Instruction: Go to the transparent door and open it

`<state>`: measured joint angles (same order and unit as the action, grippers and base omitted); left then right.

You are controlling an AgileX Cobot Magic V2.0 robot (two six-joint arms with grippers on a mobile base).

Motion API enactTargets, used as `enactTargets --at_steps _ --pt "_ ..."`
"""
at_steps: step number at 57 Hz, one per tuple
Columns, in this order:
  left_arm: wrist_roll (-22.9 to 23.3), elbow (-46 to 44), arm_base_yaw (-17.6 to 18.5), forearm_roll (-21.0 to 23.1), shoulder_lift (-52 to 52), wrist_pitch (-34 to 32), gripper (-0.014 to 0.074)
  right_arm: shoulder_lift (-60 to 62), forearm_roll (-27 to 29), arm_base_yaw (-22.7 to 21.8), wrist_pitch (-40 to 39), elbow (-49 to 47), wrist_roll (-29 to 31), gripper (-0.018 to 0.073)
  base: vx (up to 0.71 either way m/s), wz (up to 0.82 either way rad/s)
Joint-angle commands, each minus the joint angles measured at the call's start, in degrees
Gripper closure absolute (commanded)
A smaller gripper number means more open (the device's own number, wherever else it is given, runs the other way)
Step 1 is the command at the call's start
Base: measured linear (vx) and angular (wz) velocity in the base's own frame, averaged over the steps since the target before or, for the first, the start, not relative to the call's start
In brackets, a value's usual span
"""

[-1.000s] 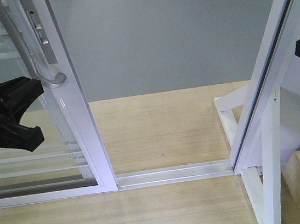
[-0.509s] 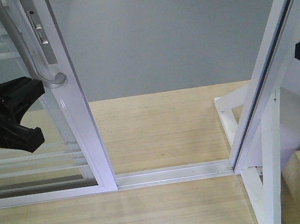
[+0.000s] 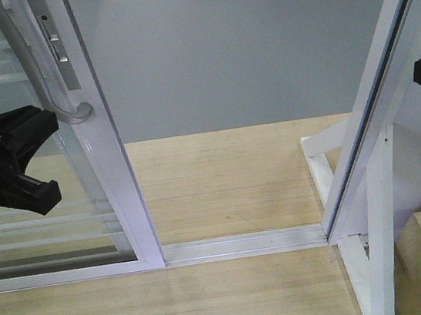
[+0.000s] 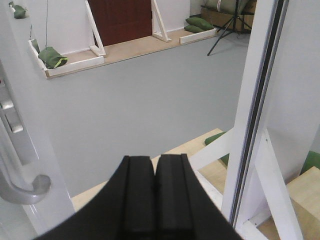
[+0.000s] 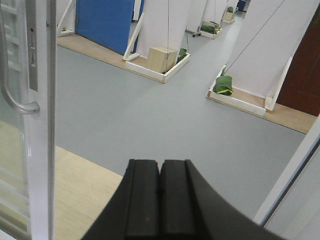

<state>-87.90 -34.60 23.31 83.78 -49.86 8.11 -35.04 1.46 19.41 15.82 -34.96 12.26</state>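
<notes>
Left gripper (image 3: pixel 10 164) has stayed at about the same height; both it and right gripper (image 5: pixel 160 200) are clenched empty. Transparent door (image 3: pixel 117 185) at frame left, probably heavy, rigid, fragile glass; take its grey handle (image 3: pixel 49 78)

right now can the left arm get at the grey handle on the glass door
Probably yes. The left gripper sits just left of and below the grey handle, whose curved lower end shows in open air with nothing between them. The fingers are pressed shut, so it would likely need to open first or hook the bar.
</notes>
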Motion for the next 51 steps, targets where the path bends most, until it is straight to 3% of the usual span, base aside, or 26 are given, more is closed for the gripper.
enactTargets --at_steps 1,4,10,13,16,19,22,26,38,51 --pt "18.40 -4.33 0.18 -19.97 0.50 0.62 0.0602 -0.02 -0.42 -0.25 -4.55 -1.68 0.18 0.0564 0.00 0.00" --pt "32.66 -5.57 0.18 -32.71 0.50 0.68 0.0602 -0.02 -0.42 -0.25 -4.51 -1.68 0.18 0.0564 0.00 0.00" --pt "66.68 -6.63 0.18 -64.49 0.56 0.65 0.0602 -0.02 -0.42 -0.25 -4.51 -1.68 0.18 0.0564 0.00 0.00" --pt "81.15 -6.63 0.18 -77.23 0.56 0.50 0.0602 -0.02 -0.42 -0.25 -4.51 -1.68 0.18 0.0564 0.00 0.00" --pt "90.43 -6.63 0.18 -86.20 0.50 0.24 0.0602 -0.02 -0.42 -0.25 -4.51 -1.68 0.18 0.0564 0.00 0.00" --pt "96.22 -6.63 0.18 -91.03 0.50 -0.01 0.0602 -0.02 -0.42 -0.25 -4.51 -1.68 0.18 0.0564 0.00 0.00" --pt "97.29 -6.63 0.18 -93.17 0.50 -0.88 0.0602 -0.02 -0.42 -0.25 -4.51 -1.68 0.18 0.0564 0.00 0.00" --pt "94.35 -6.51 0.18 -91.96 0.50 -3.49 0.0602 -0.02 -0.42 -0.25 -4.51 -1.68 0.18 0.0564 0.00 0.00" --pt "77.85 -6.51 0.18 -79.17 0.50 -8.11 0.0602 -0.02 -0.42 -0.25 -4.51 -1.68 0.18 0.0564 0.00 0.00" --pt "76.35 -6.34 0.18 -77.85 -1.41 -8.11 0.0602 -0.02 -0.42 -0.25 -4.57 -1.68 0.18 0.0564 0.00 0.00"
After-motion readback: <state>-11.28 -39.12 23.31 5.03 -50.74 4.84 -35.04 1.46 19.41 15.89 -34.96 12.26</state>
